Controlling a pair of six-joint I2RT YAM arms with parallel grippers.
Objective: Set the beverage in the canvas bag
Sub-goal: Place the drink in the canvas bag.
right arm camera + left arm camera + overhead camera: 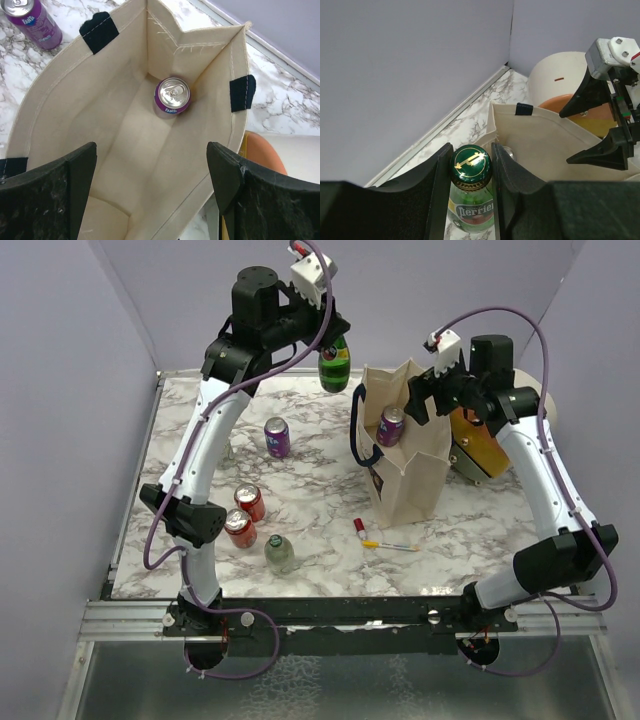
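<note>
The beverage, a green Perrier bottle (335,364) (471,200), hangs in the air left of the bag's mouth. My left gripper (334,339) (471,150) is shut on its neck just below the green cap. The canvas bag (412,475) (540,145) (100,100) stands upright and open, beige with dark navy handles. A purple Fanta can (391,425) (172,96) stands inside it. My right gripper (424,400) (151,150) hovers over the bag's right side, open, with nothing between its fingers; it also shows in the left wrist view (607,125).
A second purple can (277,436) (35,22) stands left of the bag. Two red cans (244,515) and a pale bottle (279,553) sit front left. A pen (388,544) lies before the bag. A cream-and-orange cylindrical container (480,445) (555,75) lies behind the bag on the right.
</note>
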